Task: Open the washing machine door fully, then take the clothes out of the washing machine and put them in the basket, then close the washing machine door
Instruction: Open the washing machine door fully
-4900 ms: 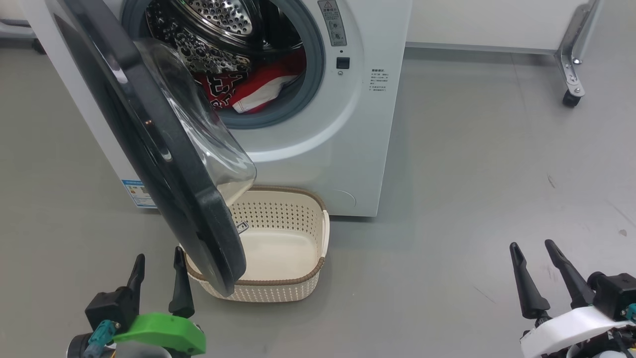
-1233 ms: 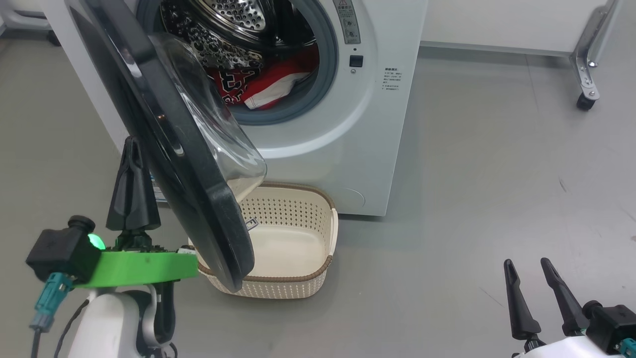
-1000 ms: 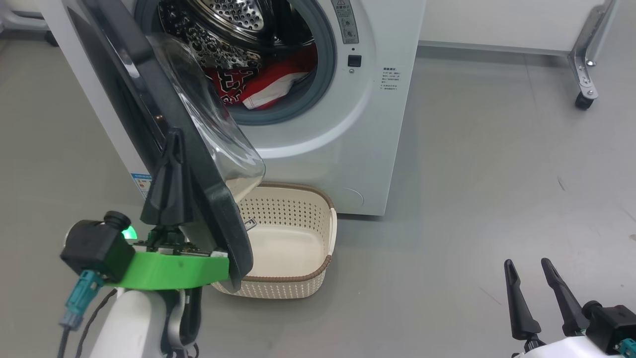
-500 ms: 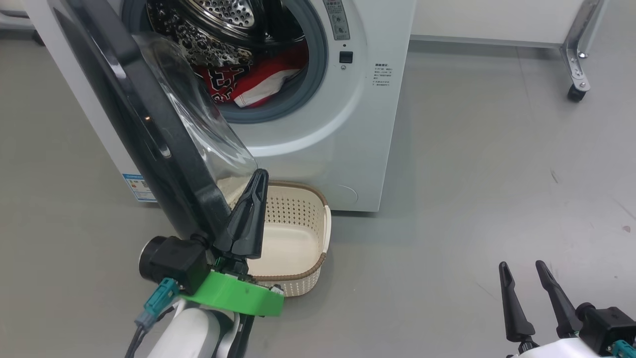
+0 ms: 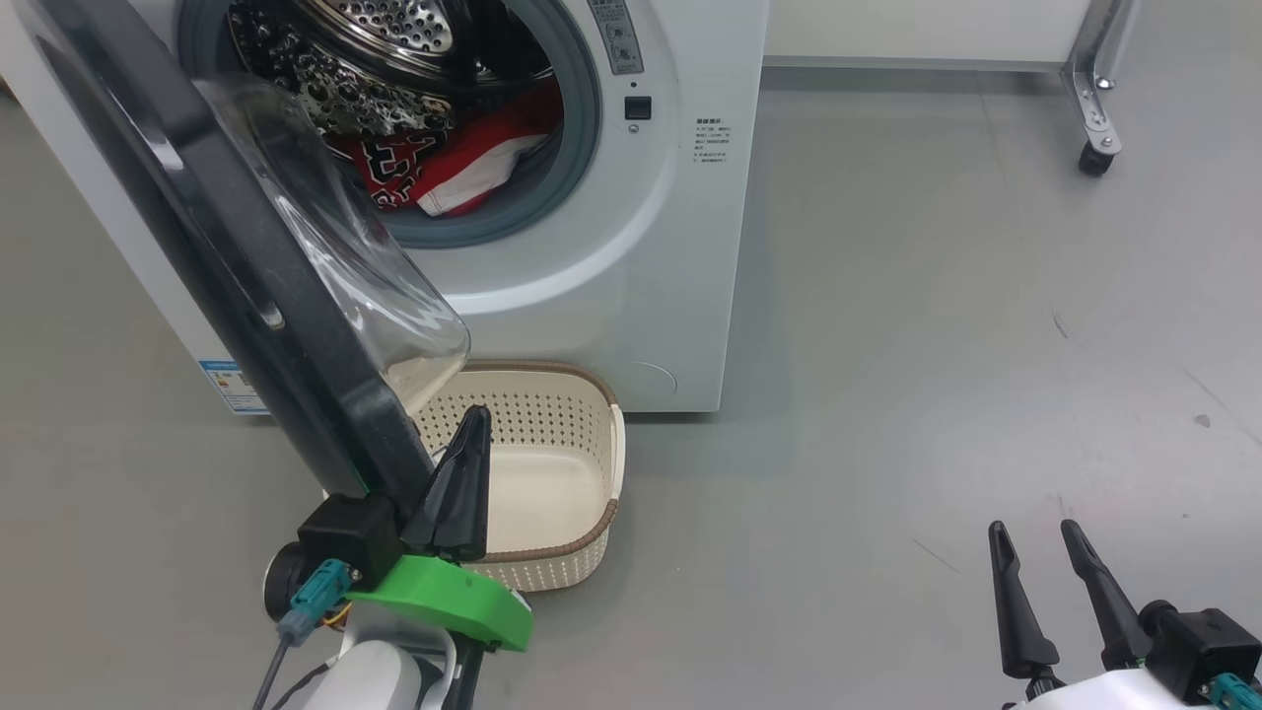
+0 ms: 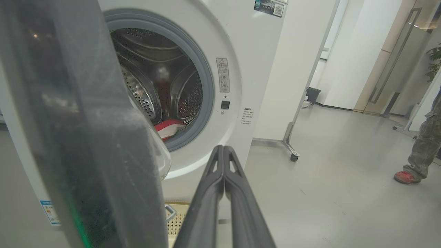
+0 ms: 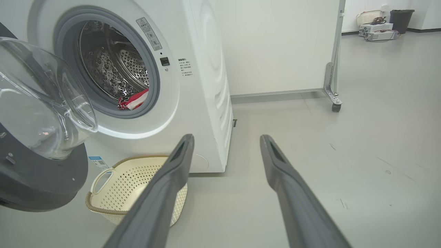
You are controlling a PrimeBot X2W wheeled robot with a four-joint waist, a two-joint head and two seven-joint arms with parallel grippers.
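- Closed tight and empty: left gripper, fingers pressed together, tip just right of the lower rim of the washing machine door, above the near left corner of the basket
- Wide apart and empty: right gripper, low at the near right, well apart from everything
- Looks like a sideways push on the door's inner face to swing it left; risks sliding off the glossy rim or the bulging glass bowl, letting the door drift back
- Risks knocking or tipping the basket with the wrist: basket just in front of the washing machine, partly under the door
- With the door only partway open, leaves the bowl hanging over the basket and across the path to the clothes, red and white, low in the drum mouth
- Worth minding: a person's leg at the far right
- Cannot tell whether the fingers touch the door
- Hidden behind door and gripper: the basket's left part
- Cut off at the left: the door's upper edge
- Unclear: how many garments, how deep in the drum
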